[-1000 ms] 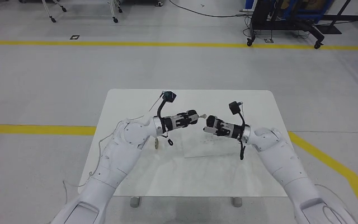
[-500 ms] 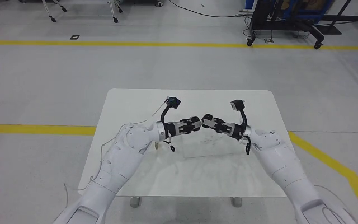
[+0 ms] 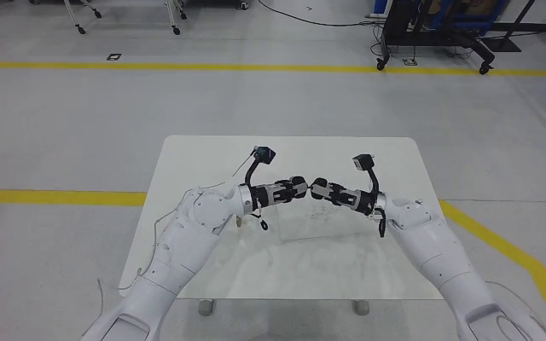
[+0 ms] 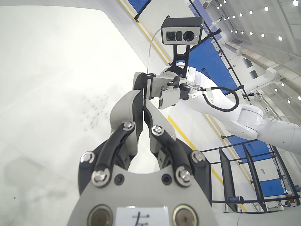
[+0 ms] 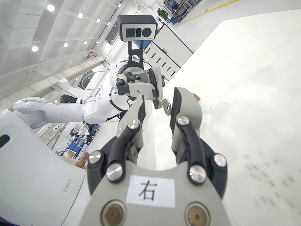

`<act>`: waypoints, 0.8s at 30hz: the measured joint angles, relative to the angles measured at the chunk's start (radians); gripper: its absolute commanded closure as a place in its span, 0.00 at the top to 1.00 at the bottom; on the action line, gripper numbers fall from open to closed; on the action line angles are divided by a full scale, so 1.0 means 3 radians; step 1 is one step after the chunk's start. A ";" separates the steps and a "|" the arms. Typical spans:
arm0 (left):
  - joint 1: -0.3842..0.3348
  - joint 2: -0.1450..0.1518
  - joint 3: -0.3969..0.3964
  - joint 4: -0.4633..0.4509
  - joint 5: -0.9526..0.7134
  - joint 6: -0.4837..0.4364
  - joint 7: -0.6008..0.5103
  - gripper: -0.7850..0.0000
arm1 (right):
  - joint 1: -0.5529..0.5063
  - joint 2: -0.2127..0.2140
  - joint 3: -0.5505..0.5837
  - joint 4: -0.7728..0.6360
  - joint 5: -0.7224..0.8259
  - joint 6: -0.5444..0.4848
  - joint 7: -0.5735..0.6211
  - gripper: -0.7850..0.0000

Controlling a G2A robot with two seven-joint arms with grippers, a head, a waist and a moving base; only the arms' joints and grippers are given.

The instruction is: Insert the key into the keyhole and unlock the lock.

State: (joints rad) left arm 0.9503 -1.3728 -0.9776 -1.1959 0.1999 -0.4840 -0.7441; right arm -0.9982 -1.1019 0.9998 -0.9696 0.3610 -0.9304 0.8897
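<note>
Two pincers meet tip to tip above the middle of the white desk [image 3: 375,162], with bare desk on every side of them. One key [image 5: 167,106]: the left pincer [image 4: 142,103] is clenched on its blade, and its round head sits between the closing fingers of the right pincer [image 5: 160,99]. One small tan object [image 5: 196,97] lies by the left arm's wrist. Grey floor with yellow lines [image 3: 256,66] surrounds the scuffed desk.

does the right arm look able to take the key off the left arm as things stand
Probably yes. The key sticks out of the left arm's shut jaws, and its round head sits between the right arm's closing jaws, with nothing in between.
</note>
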 measured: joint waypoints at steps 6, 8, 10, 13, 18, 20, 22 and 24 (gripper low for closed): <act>-0.0025 0.0002 0.0023 0.0015 -0.0011 -0.0010 0.0004 0.00 | 0.0017 0.0028 -0.0064 0.0003 0.0127 0.0028 0.0028 0.00; -0.0033 0.0003 0.0028 0.0028 -0.0016 -0.0013 0.0004 0.00 | 0.0026 0.0037 -0.0086 0.0006 0.0141 0.0032 0.0032 0.00; -0.0042 0.0007 0.0024 0.0045 -0.0020 -0.0021 0.0000 0.00 | 0.0032 0.0045 -0.0111 0.0003 0.0142 0.0026 0.0026 0.00; -0.0042 0.0015 0.0011 0.0055 -0.0024 -0.0031 0.0011 0.00 | 0.0038 0.0058 -0.0144 0.0002 0.0151 0.0011 0.0011 0.00; -0.0020 0.0027 -0.0015 0.0033 -0.0009 -0.0055 0.0082 1.00 | 0.0052 0.0073 -0.0191 0.0016 0.0175 -0.0014 -0.0014 0.00; -0.0011 0.0031 -0.0031 0.0028 -0.0030 -0.0058 0.0109 1.00 | 0.0062 0.0077 -0.0206 0.0030 0.0180 -0.0031 -0.0031 0.00; -0.0011 0.0031 -0.0032 0.0028 -0.0032 -0.0058 0.0111 1.00 | 0.0073 0.0082 -0.0212 0.0049 0.0172 -0.0060 -0.0060 0.00; -0.0011 0.0031 -0.0031 0.0028 -0.0031 -0.0058 0.0110 1.00 | 0.0079 0.0089 -0.0206 0.0067 0.0164 -0.0092 -0.0092 0.00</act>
State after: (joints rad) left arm 0.9470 -1.3635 -0.9869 -1.1875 0.1907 -0.5012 -0.7111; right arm -0.9745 -1.0753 0.9380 -0.9494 0.4102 -0.9578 0.8622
